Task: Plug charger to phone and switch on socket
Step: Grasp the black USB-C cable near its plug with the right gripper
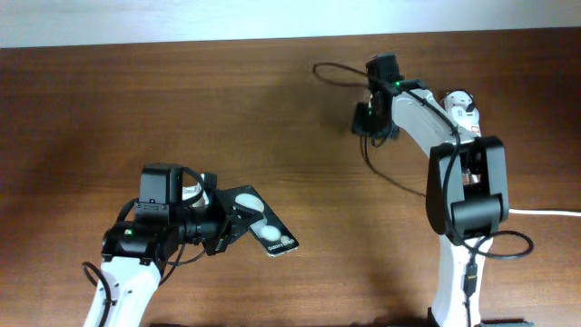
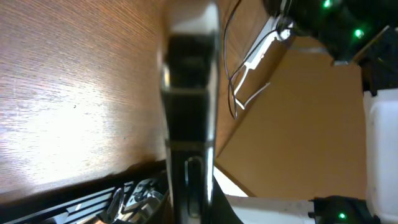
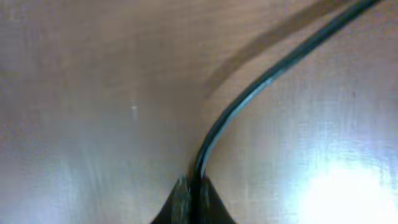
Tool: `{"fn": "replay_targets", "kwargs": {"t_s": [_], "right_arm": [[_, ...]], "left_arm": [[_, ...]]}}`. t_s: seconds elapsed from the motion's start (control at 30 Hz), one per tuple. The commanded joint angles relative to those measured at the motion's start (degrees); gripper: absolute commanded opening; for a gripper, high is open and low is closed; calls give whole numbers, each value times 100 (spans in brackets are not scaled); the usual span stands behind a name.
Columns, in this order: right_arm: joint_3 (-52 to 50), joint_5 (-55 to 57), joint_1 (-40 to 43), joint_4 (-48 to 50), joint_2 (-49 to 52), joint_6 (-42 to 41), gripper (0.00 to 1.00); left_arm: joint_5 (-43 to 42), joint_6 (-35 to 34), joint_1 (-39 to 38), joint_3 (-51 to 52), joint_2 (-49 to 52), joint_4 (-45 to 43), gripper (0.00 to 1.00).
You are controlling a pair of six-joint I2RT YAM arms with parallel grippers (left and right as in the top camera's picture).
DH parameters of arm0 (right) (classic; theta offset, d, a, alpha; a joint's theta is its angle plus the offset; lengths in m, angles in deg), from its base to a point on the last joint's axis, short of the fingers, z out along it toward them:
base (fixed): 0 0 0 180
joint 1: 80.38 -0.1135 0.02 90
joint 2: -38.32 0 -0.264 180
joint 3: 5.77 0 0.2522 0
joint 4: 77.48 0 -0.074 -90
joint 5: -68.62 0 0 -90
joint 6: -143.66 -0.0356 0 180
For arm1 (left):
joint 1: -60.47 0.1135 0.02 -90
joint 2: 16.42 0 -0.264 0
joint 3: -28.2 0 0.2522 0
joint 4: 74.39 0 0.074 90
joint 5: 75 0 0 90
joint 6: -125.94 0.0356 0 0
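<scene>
The phone (image 1: 261, 228), flat and black with two white reflected spots, is tilted off the table in my left gripper (image 1: 227, 221), which is shut on its near end. In the left wrist view the phone (image 2: 188, 99) runs edge-on up the middle. My right gripper (image 1: 374, 116) at the back of the table is shut on the charger, a thin black cable (image 1: 386, 173) that runs from the fingertips toward the front right and under the right arm. In the right wrist view the cable (image 3: 249, 99) curves away from the closed fingertips (image 3: 191, 193). The connector tip and the socket are not visible.
A thick white cord (image 1: 545, 213) runs off the right edge of the brown wooden table (image 1: 136, 109). The right arm's base (image 1: 486, 325) stands at the right, the left arm's body (image 1: 145, 241) at the front left.
</scene>
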Motion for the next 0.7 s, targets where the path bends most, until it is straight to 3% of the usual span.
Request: {"fn": "replay_targets", "kwargs": {"t_s": [0.0,0.03,0.1,0.13,0.17,0.2,0.23,0.27,0.37,0.47,0.67], "right_arm": [[52,-149,-337,-1161,-446,640,4],[50,-142,-498,-1967,-444,702,4],[15,-39,-686,-2509,-437,734,4],[9,144,-798,-2647,-437,730,14],[9,369,-901,-2608,-437,721,45],[9,448,-931,-2522,-437,710,51],[9,518,-929,-2417,-437,708,65],[9,573,-927,-2347,-437,702,70],[9,1443,-802,-2092,-437,-446,76],[7,1515,-658,-1602,-433,-872,76],[2,1521,-236,-1145,-227,-1869,61]], "left_arm": [[-96,92,9,-46,-17,-20,0],[-98,92,9,-46,-17,-20,0],[-96,92,9,-46,-17,-20,0],[-96,92,9,-46,-17,-20,0],[-98,92,9,-46,-17,-20,0],[-98,92,9,-46,-17,-20,0],[-101,92,9,-46,-17,-17,0],[-101,92,9,-46,-17,-17,0],[-101,94,9,-46,-17,-15,0],[-101,94,9,-46,-17,-17,1],[-101,94,9,-46,-17,-15,0]]}}
